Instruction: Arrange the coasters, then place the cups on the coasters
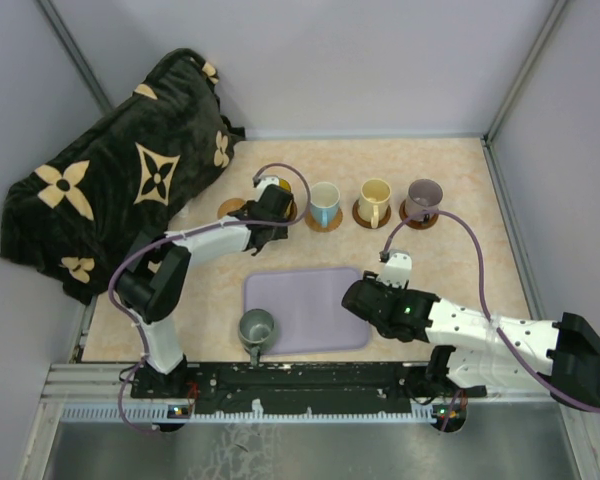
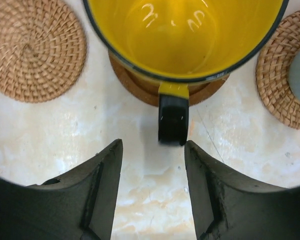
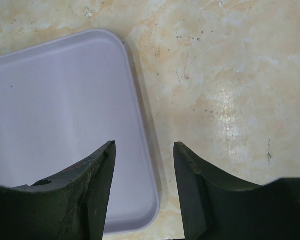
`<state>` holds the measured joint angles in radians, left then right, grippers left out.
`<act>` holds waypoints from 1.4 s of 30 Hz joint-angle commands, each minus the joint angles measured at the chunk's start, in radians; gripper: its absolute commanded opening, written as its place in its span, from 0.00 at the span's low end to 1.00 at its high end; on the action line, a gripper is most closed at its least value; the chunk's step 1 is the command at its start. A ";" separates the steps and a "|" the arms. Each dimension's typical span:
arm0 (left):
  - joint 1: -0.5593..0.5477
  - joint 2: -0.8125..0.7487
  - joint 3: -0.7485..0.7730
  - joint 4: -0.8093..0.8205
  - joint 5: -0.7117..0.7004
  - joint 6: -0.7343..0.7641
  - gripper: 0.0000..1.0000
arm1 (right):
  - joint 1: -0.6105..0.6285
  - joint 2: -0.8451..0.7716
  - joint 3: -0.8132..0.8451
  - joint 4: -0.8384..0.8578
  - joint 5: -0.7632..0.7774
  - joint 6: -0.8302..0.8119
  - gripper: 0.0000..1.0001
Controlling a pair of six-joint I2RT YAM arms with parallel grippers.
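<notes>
A row of woven round coasters runs across the far side of the table. The leftmost coaster (image 1: 230, 208) (image 2: 35, 47) is bare. The yellow cup (image 1: 275, 187) (image 2: 175, 35) stands on a dark coaster (image 2: 135, 87), its black handle (image 2: 173, 120) pointing at my left gripper (image 1: 273, 205) (image 2: 153, 147). That gripper is open, and the handle sits just beyond its tips, apart from them. The white cup with a blue handle (image 1: 324, 203), the cream cup (image 1: 374, 199) and the purple cup (image 1: 423, 196) each stand on a coaster. A grey-green cup (image 1: 257, 327) stands at the near left corner of the tray. My right gripper (image 1: 368, 297) (image 3: 145, 147) hangs open and empty.
The lavender tray (image 1: 310, 300) (image 3: 55, 100) lies in the middle near the arms, its right edge under my right gripper. A dark floral blanket (image 1: 120, 190) is heaped at the back left. Walls close in the table at the back and sides.
</notes>
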<state>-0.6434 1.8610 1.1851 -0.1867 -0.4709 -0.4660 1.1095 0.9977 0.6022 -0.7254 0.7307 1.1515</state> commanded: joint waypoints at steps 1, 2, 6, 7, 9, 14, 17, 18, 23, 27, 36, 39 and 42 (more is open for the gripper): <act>-0.010 -0.124 -0.031 -0.029 -0.027 -0.030 0.63 | -0.004 0.001 0.009 0.030 0.024 0.007 0.51; -0.011 -0.148 -0.038 -0.034 -0.029 -0.030 0.65 | -0.004 0.002 0.007 0.033 0.023 0.007 0.51; -0.020 -0.265 -0.098 -0.054 -0.024 -0.039 0.72 | -0.003 0.008 -0.008 0.047 0.018 0.013 0.51; -0.023 -0.295 -0.119 -0.061 -0.022 -0.041 0.72 | -0.003 0.011 -0.012 0.053 0.016 0.015 0.51; -0.032 -0.359 -0.167 -0.078 -0.016 -0.055 0.73 | -0.003 0.020 -0.020 0.068 0.007 0.017 0.50; -0.082 -0.529 -0.303 -0.145 0.028 -0.113 0.73 | -0.003 0.057 -0.045 0.096 -0.022 0.031 0.42; -0.154 -0.648 -0.390 -0.201 0.022 -0.161 0.73 | -0.003 0.076 -0.070 0.117 -0.039 0.043 0.38; -0.178 -0.683 -0.414 -0.226 0.020 -0.183 0.73 | -0.004 0.078 -0.081 0.127 -0.045 0.045 0.37; -0.256 -0.846 -0.492 -0.341 0.021 -0.276 0.73 | -0.003 0.094 -0.118 0.185 -0.074 0.049 0.36; -0.278 -0.974 -0.521 -0.397 0.025 -0.299 0.73 | -0.003 0.117 -0.119 0.205 -0.084 0.037 0.36; -0.322 -1.094 -0.549 -0.452 0.160 -0.264 0.69 | -0.003 0.170 -0.108 0.209 -0.108 0.024 0.10; -0.353 -1.115 -0.552 -0.479 0.199 -0.252 0.69 | -0.002 0.171 -0.107 0.201 -0.123 0.024 0.05; -0.370 -1.132 -0.531 -0.527 0.225 -0.235 0.69 | -0.003 0.171 -0.102 0.186 -0.143 0.024 0.00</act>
<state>-0.9916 0.7609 0.6388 -0.6441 -0.3126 -0.7284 1.1095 1.1587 0.4789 -0.5365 0.6155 1.1526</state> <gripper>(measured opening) 0.692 0.025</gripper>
